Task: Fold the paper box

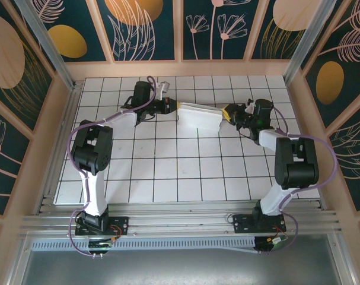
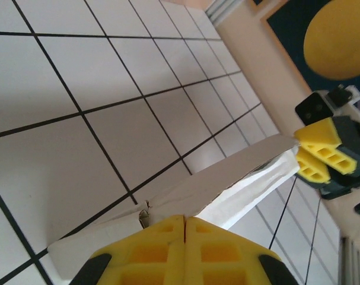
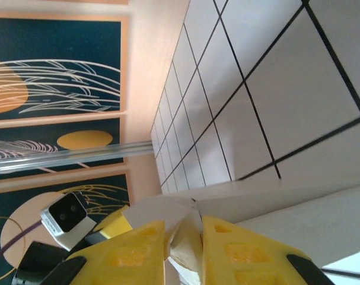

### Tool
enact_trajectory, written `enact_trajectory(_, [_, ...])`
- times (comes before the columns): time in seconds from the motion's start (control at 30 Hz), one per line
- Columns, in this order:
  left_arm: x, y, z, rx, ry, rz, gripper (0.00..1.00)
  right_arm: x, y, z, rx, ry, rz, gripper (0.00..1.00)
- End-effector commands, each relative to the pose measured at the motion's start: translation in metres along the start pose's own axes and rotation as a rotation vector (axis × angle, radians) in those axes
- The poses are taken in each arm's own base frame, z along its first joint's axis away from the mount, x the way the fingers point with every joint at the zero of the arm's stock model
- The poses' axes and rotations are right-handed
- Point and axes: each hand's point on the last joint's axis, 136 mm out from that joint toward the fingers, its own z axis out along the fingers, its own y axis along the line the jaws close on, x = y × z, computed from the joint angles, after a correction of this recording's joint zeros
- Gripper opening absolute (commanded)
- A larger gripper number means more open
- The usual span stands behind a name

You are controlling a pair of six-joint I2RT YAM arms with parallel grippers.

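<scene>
Paper box (image 1: 198, 117) is half-formed on the table (image 1: 168, 172), strung between the two grippers; the table's far edge is a little way behind the box and the arm bases are well to the near side of it. Left gripper (image 1: 175, 107) is at the box's left end, fingers fully together, with the thin cardboard edge right at the tips (image 2: 184, 221). It reads as a pinch that anchors that end so the box can't slide. Right gripper (image 1: 227, 113) is at the box's right end, jaws narrow, with a folded flap (image 3: 182, 237) sitting between the pads and apparently touching both, so I'd call it gripped. One long panel stands raised off the table, tilted, not flat. My read: mid-fold. The left side holds and the right side works the end flap inward. Risk: thin card buckles or slips out if the right side pulls along the box instead of rotating the flap.
</scene>
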Motion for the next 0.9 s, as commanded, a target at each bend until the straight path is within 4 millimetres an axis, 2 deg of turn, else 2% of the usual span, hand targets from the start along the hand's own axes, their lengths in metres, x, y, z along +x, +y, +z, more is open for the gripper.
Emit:
enact_trajectory(0.0, [0.041, -0.014, 0.017, 0.052, 0.084, -0.141, 0.02, 0.031, -0.049, 0.021, 0.152, 0.091, 0.067, 0.22])
enact_trajectory(0.13, [0.042, -0.022, 0.011, 0.053, 0.075, -0.125, 0.12, 0.033, -0.058, 0.018, 0.203, 0.110, 0.008, 0.28])
enact_trajectory(0.23, [0.036, -0.022, 0.005, 0.006, 0.064, -0.084, 0.29, 0.032, -0.063, 0.012, 0.236, 0.098, -0.029, 0.25])
enact_trajectory(0.33, [0.027, -0.021, -0.005, -0.063, 0.028, -0.047, 0.33, 0.028, -0.068, 0.005, 0.282, 0.071, -0.061, 0.25])
enact_trajectory(0.4, [0.020, -0.024, -0.014, -0.092, -0.004, -0.025, 0.42, 0.023, -0.068, 0.001, 0.290, 0.050, -0.075, 0.25])
enact_trajectory(0.53, [0.010, -0.033, -0.028, -0.115, -0.059, -0.015, 0.51, 0.019, -0.067, -0.001, 0.292, 0.040, -0.090, 0.25])
enact_trajectory(0.77, [-0.005, -0.023, -0.050, -0.234, -0.184, -0.156, 0.53, 0.019, -0.065, -0.001, 0.295, 0.041, -0.106, 0.25])
enact_trajectory(0.87, [-0.009, -0.024, -0.045, -0.226, -0.173, -0.129, 0.46, 0.019, -0.062, -0.002, 0.291, 0.041, -0.111, 0.25])
